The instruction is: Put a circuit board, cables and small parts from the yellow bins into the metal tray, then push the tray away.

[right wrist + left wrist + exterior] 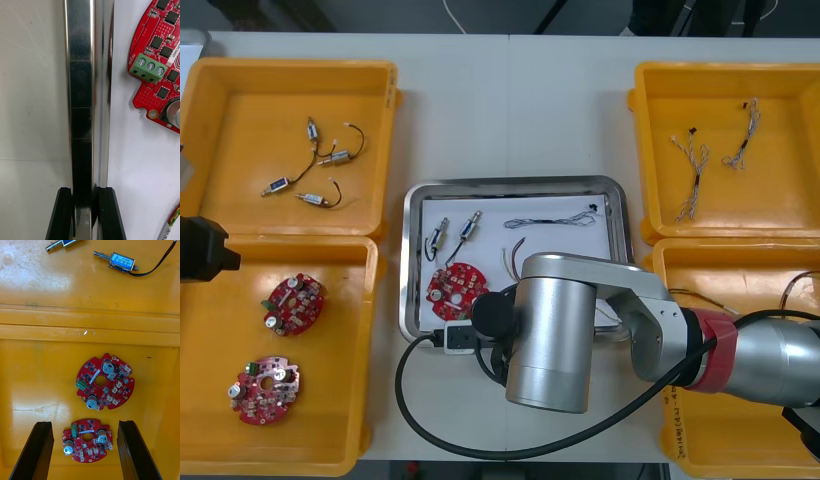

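The metal tray (510, 185) lies at the table's middle, white inside. It holds a red circuit board (455, 290), two small metal parts (442, 238), a twisted blue and white cable (555, 221) and a red and yellow cable (510, 255). My right arm (550, 330) reaches over the tray's near edge. In the right wrist view my right gripper (84, 213) is shut on the tray's shiny rim (80, 93), with the circuit board (157, 56) just inside it. My left gripper (85, 423) hangs open above two circuit boards (105, 380) in the near left bin.
Yellow bins stand two at each side. The far left bin (220, 120) holds several small metal parts (320, 160); the near left bin (330, 430) holds two boards (293, 303). Blue and white cables (695, 165) lie in the far right bin. Bare table lies beyond the tray.
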You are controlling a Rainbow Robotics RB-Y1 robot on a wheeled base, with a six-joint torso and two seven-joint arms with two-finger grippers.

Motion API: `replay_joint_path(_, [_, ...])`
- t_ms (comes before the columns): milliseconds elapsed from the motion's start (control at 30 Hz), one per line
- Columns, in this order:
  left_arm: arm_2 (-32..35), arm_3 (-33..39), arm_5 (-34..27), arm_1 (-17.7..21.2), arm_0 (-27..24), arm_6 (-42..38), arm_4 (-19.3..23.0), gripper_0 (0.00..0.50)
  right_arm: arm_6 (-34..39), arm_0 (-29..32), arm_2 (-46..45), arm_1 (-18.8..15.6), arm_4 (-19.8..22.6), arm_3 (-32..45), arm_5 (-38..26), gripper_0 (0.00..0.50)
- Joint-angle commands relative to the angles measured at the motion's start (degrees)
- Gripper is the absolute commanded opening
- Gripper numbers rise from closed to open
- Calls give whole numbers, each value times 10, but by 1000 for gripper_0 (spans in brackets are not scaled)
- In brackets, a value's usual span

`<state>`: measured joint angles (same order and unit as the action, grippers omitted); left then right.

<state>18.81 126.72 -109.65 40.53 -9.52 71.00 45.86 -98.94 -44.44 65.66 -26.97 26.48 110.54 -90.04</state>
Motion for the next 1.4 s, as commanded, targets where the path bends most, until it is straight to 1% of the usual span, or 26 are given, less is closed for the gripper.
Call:
replay_joint_path(33, [18,18,-3,23,14,40,5,500,2,-12,7,13,-9,6,-4,0])
replay_joint_path(400, [18,18,-3,23,14,40,5,500,2,-23,7,8,-13,6,-7,0])
replay_joint_path(600, [18,18,-3,23,14,40,5,500,-1,-41,7,3,-13,6,-7,0])
replay_joint_path(767, [18,18,-3,23,14,40,5,500,-3,-69,7,4,11,-12,-7,0])
replay_joint_path(1100, [18,18,-3,23,14,40,5,500,-14,-105,7,5,14,-46,-4,0])
replay_joint_path(1267, [18,18,-3,23,14,40,5,500,-20,-135,7,10,38,-75,3,0])
replay_joint_path(1400, [18,18,-3,23,14,40,5,500,-24,-148,7,11,41,-81,7,0])
